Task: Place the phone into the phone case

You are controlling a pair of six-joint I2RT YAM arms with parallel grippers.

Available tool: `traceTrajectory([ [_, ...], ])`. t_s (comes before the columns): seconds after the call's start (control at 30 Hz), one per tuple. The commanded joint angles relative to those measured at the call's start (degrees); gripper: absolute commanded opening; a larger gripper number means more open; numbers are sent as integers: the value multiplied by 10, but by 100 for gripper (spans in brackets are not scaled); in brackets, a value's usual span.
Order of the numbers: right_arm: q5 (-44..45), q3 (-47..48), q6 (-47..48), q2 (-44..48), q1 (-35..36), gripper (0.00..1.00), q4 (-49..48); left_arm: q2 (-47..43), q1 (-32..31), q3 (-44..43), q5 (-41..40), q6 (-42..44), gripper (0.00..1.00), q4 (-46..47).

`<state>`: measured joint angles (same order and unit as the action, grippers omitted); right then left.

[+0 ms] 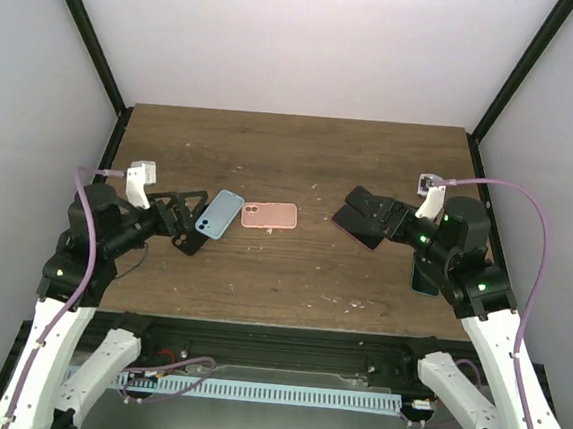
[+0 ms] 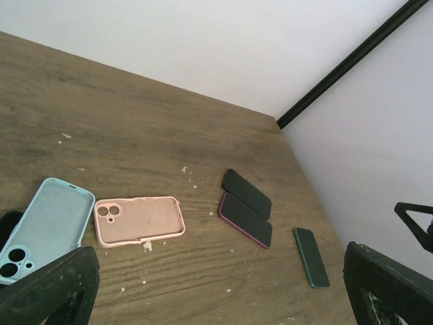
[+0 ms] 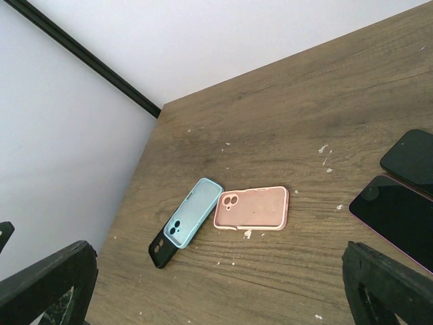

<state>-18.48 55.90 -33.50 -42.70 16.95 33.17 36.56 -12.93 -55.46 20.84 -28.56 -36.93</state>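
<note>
Three phones lie screen-up at the table's right: a black phone (image 2: 247, 193), a magenta-edged phone (image 2: 245, 220) beside it, and a green-edged phone (image 2: 312, 257) nearer the edge. An empty pink phone case (image 1: 269, 215) lies inside-up mid-table, and a light blue case (image 1: 220, 214) sits left of it, overlapping a black case (image 3: 159, 249). My left gripper (image 1: 194, 224) hovers open by the blue case, holding nothing. Over the two dark phones my right gripper (image 1: 347, 208) is open and empty too. In the right wrist view the pink case (image 3: 252, 208) and blue case (image 3: 195, 212) show clearly.
White crumbs dot the wooden table (image 1: 302, 156). White walls with black corner posts (image 1: 91, 37) close in the back and sides. The green-edged phone (image 1: 422, 279) lies partly under my right arm.
</note>
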Motion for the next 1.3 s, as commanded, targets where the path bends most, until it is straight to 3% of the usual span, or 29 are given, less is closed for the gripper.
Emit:
traceTrajectory([
  [0.0,-9,6,-1,7,-6,100,-8,4,-2,6,-3,-4,100,1],
  [0.33,-17,-5,-4,6,-5,100,-17,20,-2,26,-92,-43,98,1],
  [0.57,-40,-34,-19,16,-6,100,-45,125,-2,77,-214,-179,73,-6],
  [0.73,-54,-37,-28,12,-6,100,-50,211,-2,132,-232,-244,50,73],
  [0.83,-57,-38,-29,11,-5,100,-50,267,-2,136,-247,-269,41,95],
  [1.0,-55,-40,-29,15,-6,100,-51,330,-2,169,-212,-307,38,179],
  [1.27,-56,-40,-29,10,-6,100,-55,418,-4,177,-189,-329,34,229],
])
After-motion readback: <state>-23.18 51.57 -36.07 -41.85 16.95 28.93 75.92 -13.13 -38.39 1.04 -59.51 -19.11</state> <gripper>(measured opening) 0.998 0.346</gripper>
